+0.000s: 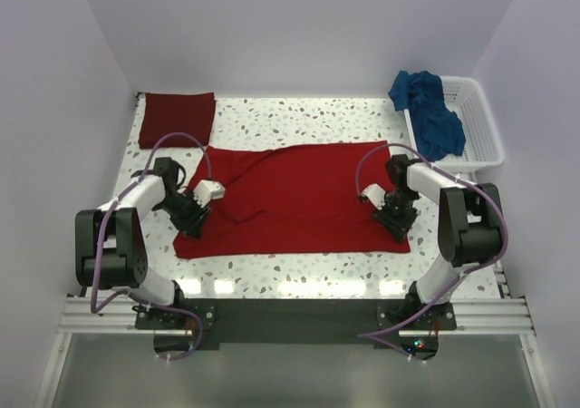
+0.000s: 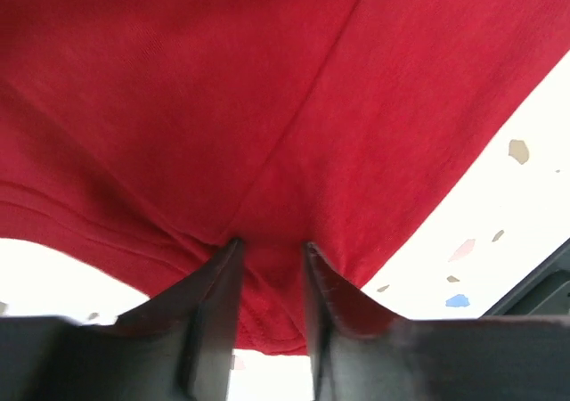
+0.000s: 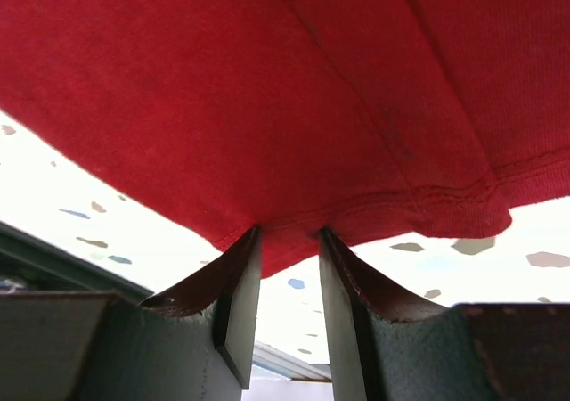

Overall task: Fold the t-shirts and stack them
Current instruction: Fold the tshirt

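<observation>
The speckled table (image 1: 299, 122) bore the bright red shirt (image 1: 299, 195), spread flat at its centre. A white basket (image 1: 480, 127) at far right held the crumpled blue shirt (image 1: 430, 109). The folded maroon shirt (image 1: 177, 118) lay far left. The left gripper (image 2: 272, 245) and right gripper (image 3: 289, 232) each stood narrowly parted astride the red shirt's edge.

White plastic lattice basket (image 1: 478, 109) at 2 o'clock on a white counter (image 1: 299, 118) speckled with coloured chips. Plain pale walls (image 1: 299, 27) close off the far edge and both sides. Aluminium rail (image 1: 91, 315) along 6 o'clock.
</observation>
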Action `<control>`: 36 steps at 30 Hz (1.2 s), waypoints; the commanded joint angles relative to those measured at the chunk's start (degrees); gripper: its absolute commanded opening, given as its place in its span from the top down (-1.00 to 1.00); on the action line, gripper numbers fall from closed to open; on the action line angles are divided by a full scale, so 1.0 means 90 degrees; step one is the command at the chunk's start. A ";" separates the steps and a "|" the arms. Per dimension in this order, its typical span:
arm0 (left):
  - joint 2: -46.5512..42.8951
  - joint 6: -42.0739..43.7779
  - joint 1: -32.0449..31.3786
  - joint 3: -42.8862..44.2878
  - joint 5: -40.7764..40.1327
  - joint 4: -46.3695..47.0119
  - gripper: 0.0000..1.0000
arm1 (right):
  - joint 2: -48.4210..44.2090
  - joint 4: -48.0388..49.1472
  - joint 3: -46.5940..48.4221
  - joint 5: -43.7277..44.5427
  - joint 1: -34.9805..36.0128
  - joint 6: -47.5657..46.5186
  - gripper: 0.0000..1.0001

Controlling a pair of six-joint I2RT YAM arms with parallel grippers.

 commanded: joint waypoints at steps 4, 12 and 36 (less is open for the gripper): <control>-0.0335 -0.1177 -0.0396 0.1590 0.0466 0.1346 -0.01 | -0.0198 -0.0945 0.1327 -0.1131 0.0027 0.0407 0.26; 0.1159 -0.1932 -0.1053 0.2726 0.0014 0.1743 -0.24 | 0.0036 -0.0869 0.1909 -0.1094 0.0027 0.0663 0.26; 0.3173 -0.2324 -0.1219 0.4182 0.0502 0.1518 0.42 | 0.0554 -0.0205 0.1499 -0.0830 0.0017 0.0595 0.27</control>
